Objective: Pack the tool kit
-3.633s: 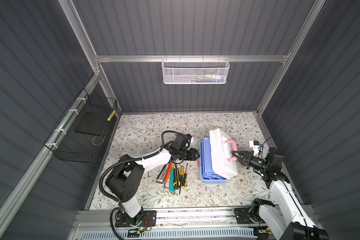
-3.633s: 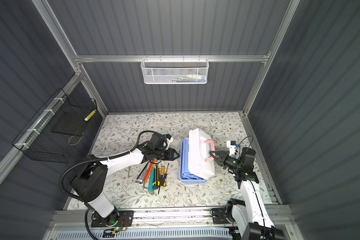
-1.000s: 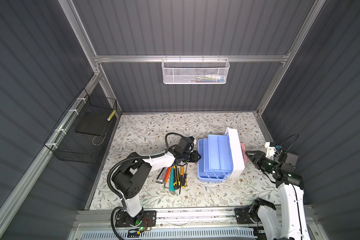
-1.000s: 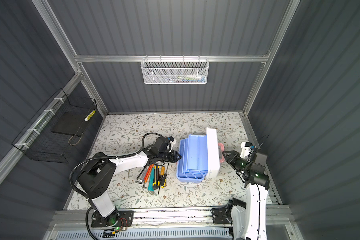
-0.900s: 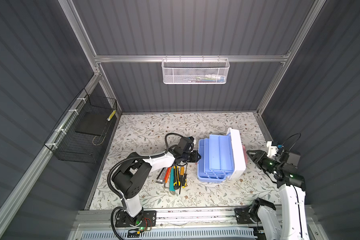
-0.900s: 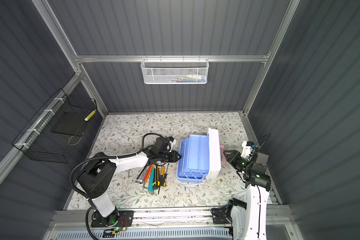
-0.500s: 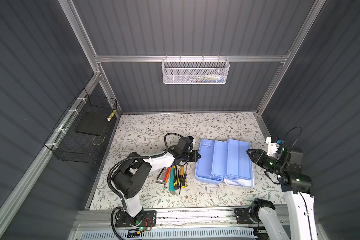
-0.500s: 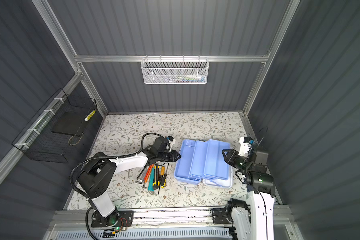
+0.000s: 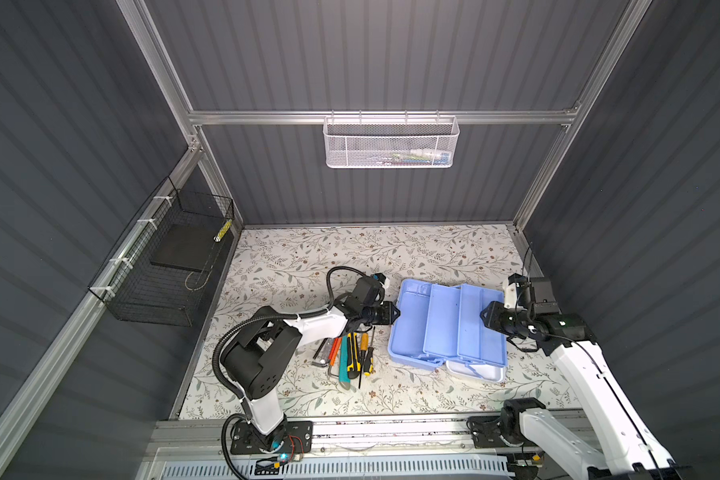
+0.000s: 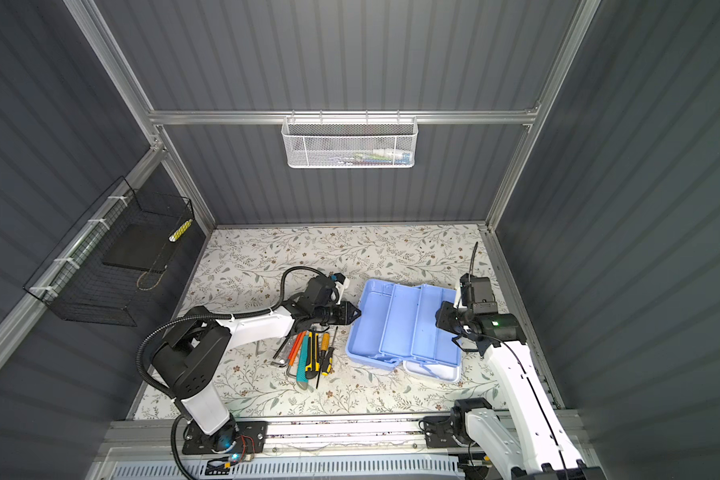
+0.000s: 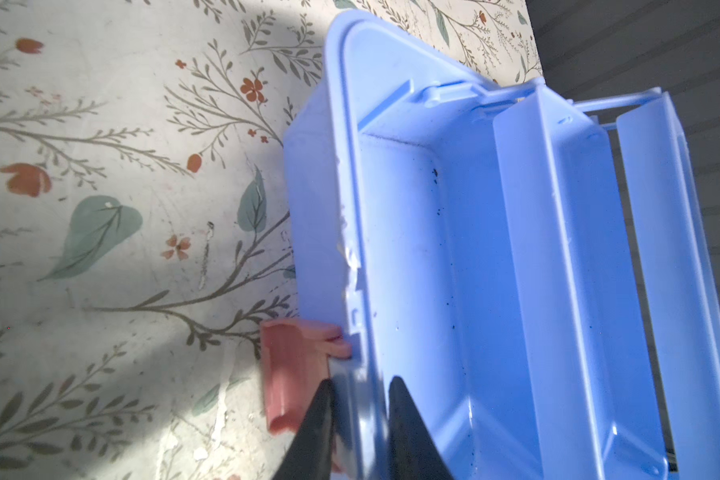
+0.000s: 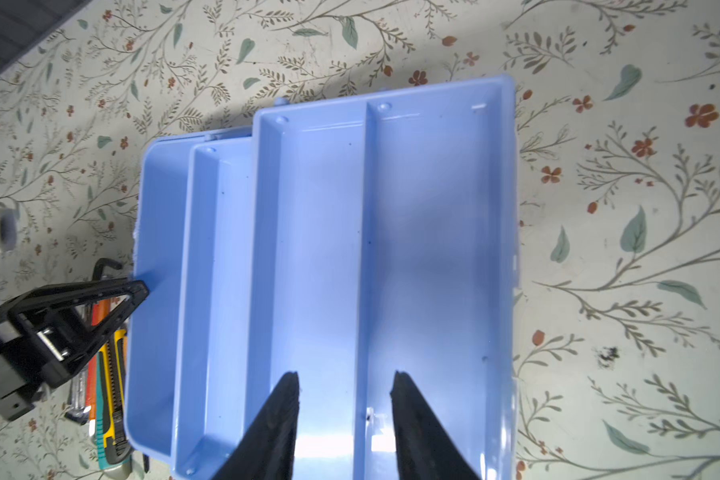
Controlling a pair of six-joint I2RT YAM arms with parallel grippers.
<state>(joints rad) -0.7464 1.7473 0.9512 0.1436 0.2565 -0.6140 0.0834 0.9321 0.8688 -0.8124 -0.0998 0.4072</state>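
A light-blue tool kit box (image 9: pixel 441 328) lies open on a floral-patterned surface (image 9: pixel 308 257), seen from above in both top views. Its trays (image 12: pixel 316 249) are fanned out in steps towards its right. Its white lid (image 9: pixel 474 371) lies flat and shows from under the trays at the box's near right corner.

The left arm (image 9: pixel 308 326) rises from the front rail (image 9: pixel 371 428), folds at the elbow and stretches low and almost level towards the box's left wall. The left pincer (image 9: pixel 395 312) is clamped on that wall. In the left wrist view its two black fingers (image 11: pixel 316 415) sit one outside and one inside the rim, just beside the pink latch (image 11: pixel 292 370) on the outside of the wall.

The right arm (image 9: pixel 578 365) climbs from the rail to the right of the box and bends at the wrist. The right pincer (image 9: pixel 484 316) points at the box from its right side, over the outermost tray. In the right wrist view its fingers (image 12: pixel 279 415) stand parted, gripping nothing. Whether they touch the tray cannot be told.

A bunch of hand tools (image 9: pixel 352 353) lies side by side on the surface just left of the box, partly under the left arm's wrist. They have orange, yellow and teal handles, and there is a bent hex key (image 12: pixel 102 266) among them.
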